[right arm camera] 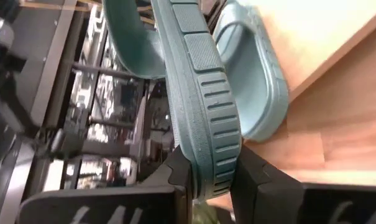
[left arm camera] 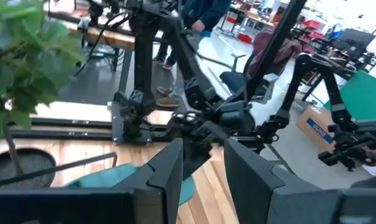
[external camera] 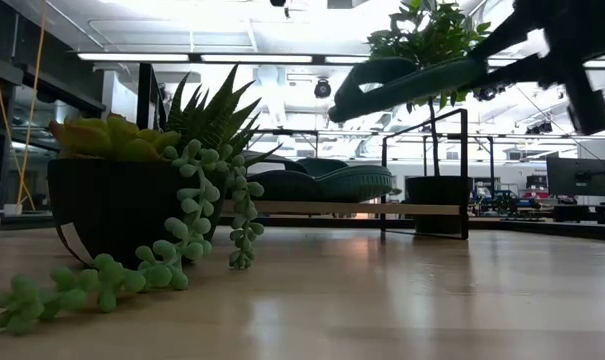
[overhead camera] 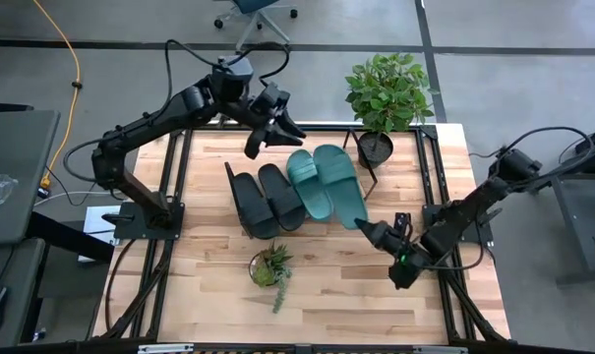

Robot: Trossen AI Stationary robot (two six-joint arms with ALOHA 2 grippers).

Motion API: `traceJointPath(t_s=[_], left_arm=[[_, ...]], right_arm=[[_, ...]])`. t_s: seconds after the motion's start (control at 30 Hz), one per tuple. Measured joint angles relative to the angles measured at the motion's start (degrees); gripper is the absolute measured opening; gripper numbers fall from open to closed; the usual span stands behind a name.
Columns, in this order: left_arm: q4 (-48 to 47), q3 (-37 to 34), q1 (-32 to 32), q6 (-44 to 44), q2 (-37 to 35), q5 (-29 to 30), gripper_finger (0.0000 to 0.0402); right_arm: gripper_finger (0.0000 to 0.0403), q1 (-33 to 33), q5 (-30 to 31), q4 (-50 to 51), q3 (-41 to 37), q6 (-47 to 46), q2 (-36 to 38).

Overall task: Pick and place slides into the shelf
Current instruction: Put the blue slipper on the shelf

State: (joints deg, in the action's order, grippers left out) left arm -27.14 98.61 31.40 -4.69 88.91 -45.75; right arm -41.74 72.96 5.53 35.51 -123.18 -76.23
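**Last teal slide held over the shelf**

The right gripper has its fingers pinched on the edge of a teal slide, gripping it at the sole's end nearest the table's front. In the low view this slide hangs in the air, tilted, above the shelf. Seen from above, it sits at the right end of the row, just beside the other teal slide, with two black slides to the left of that (whether their edges touch, I cannot tell).

The step in hand looks like the placing of the fourth slide; three appear to lie on the shelf already. The next move calls for lowering it level onto the board, beside its partner, then spreading the fingers and backing away without dragging the sole.

The left gripper waits above the table's far edge, fingers slightly apart and holding nothing.

No brand, label or writing is readable on the slides or shelf.
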Motion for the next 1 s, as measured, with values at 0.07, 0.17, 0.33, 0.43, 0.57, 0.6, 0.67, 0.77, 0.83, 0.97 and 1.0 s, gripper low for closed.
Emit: traceJointPath(t_s=[0.07,0.17,0.33,0.43,0.57,0.6,0.67,0.77,0.83,0.97,1.0], left_arm=[[-0.06,0.0,-0.34,0.64,-0.71,-0.01,0.0106],[-0.65,0.0,-0.47,1.52,-1.76,-0.54,0.0106],[-4.34,0.0,-0.72,4.06,-3.07,0.41,0.0106],[-7.22,0.04,-0.68,6.22,-3.71,0.6,0.0106],[-12.03,0.02,-0.68,9.33,-4.2,2.45,0.0106],[-13.27,0.02,-0.68,9.99,-4.42,2.93,0.0106],[-14.51,0.0,-0.68,10.95,-4.71,3.19,0.0106],[-15.75,0.02,-0.68,11.91,-5.16,3.41,0.0106],[-15.9,0.02,-0.71,12.25,-5.22,3.4,0.0106],[-17.25,0.02,-0.73,12.53,-5.24,3.35,0.0106],[-17.54,0.02,-0.73,13.0,-5.24,3.34,0.0106]], right_arm=[[0.0041,1.56,-0.75,0.43,0.0,-0.89,0.0],[0.0041,3.89,-3.87,2.38,0.0,-2.23,0.0],[0.0041,6.34,-6.49,4.51,0.0,-3.03,0.01],[0.004,7.37,-6.58,5.48,0.0,-4.4,0.01],[0.004,9.01,-8.97,8.22,0.0,-7.18,0.01],[0.004,9.38,-9.62,8.79,0.0,-7.84,0.02],[0.004,10.4,-10.5,9.23,0.0,-8.03,0.02],[0.004,11.77,-10.6,9.3,0.0,-7.67,0.02],[0.004,12.84,-10.7,9.39,0.0,-7.43,0.02],[0.004,14.74,-12.54,9.52,0.0,-7.24,0.02],[0.004,15.16,-13.58,9.52,0.0,-6.83,0.02]])
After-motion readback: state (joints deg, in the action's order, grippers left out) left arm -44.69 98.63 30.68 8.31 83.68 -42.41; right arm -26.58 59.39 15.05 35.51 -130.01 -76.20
